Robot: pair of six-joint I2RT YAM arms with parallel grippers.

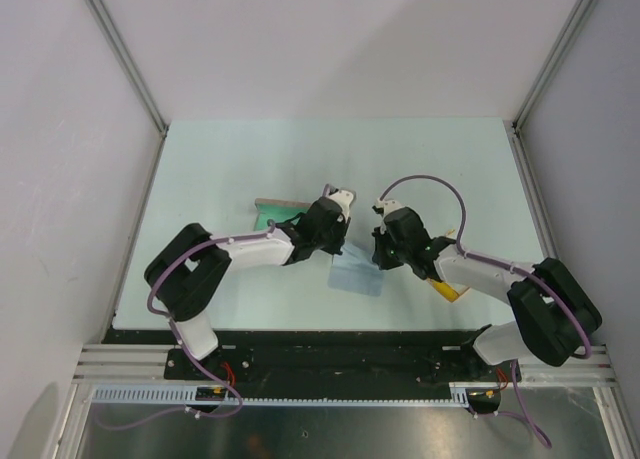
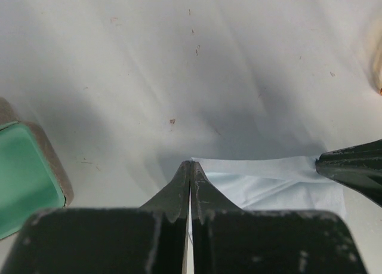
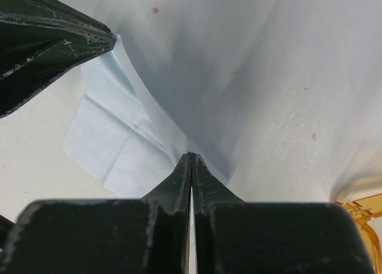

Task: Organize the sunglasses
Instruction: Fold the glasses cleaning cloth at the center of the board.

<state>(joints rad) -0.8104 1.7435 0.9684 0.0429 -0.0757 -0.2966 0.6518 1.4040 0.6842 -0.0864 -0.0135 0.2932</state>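
The table (image 1: 230, 159) was walled in on its left, far and right sides by pale panels (image 1: 60, 129), and its whole far half lay bare, as did the strip along its left edge. The left arm (image 1: 250, 251) reached in from the near-left corner toward the middle, and the right arm (image 1: 500, 274) came in from the near right, so that the two wrists nearly met at mid-table with only a narrow gap between them.

The case (image 1: 272, 215), open and showing a green lining, lay left of centre, just behind the left arm's forearm and well clear of every table edge. The pale blue cloth (image 1: 357, 276) sat between the two wrists, toward the near edge.

The sunglasses (image 1: 447, 290) lay near the front of the table on the right, partly hidden under the right arm; the right wrist view showed an orange frame corner just beside that gripper's body.

The left gripper (image 2: 190, 165) was clenched, its tips pinching one corner of the cloth. The right gripper (image 3: 191, 156) was likewise clenched on the neighbouring corner, and the cloth's edge ran straight between the two tips.
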